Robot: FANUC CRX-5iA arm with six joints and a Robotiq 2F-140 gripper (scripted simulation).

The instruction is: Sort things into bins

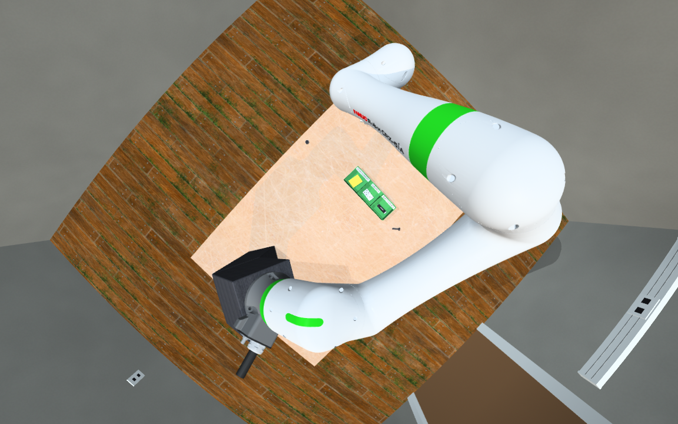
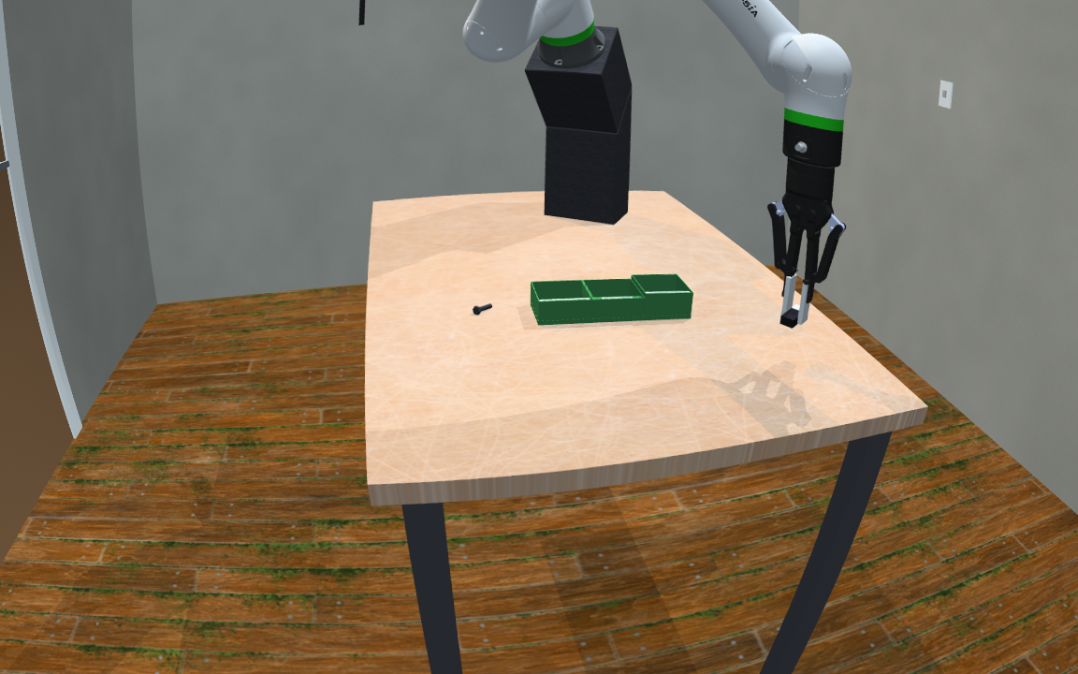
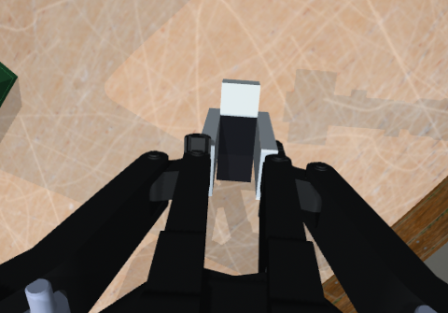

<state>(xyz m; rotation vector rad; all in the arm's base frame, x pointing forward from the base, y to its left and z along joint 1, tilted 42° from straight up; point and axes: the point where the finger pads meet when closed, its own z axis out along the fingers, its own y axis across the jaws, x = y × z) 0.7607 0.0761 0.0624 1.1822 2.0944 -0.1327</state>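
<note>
Barely parted jaws around black-and-white block (image 2: 789,319) (image 3: 236,140)

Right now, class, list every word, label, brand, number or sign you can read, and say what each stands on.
"FANUC", red, on the white arm.
"Robot CRX-5iA", black, after it on the same arm.
"5iA", in the exterior view, its line cut off by the picture's edge.
Bin labels: present, too small to read.

We see a pale, scratched wooden table (image 1: 299,211) (image 2: 475,385) (image 3: 140,37); on it sits a green three-compartment bin unit (image 1: 361,196) (image 2: 615,310) (image 3: 5,81). Near one end of the unit we see a dark bolt (image 1: 395,228) (image 2: 482,309); well apart, we find a small dark piece (image 1: 307,141).
</note>
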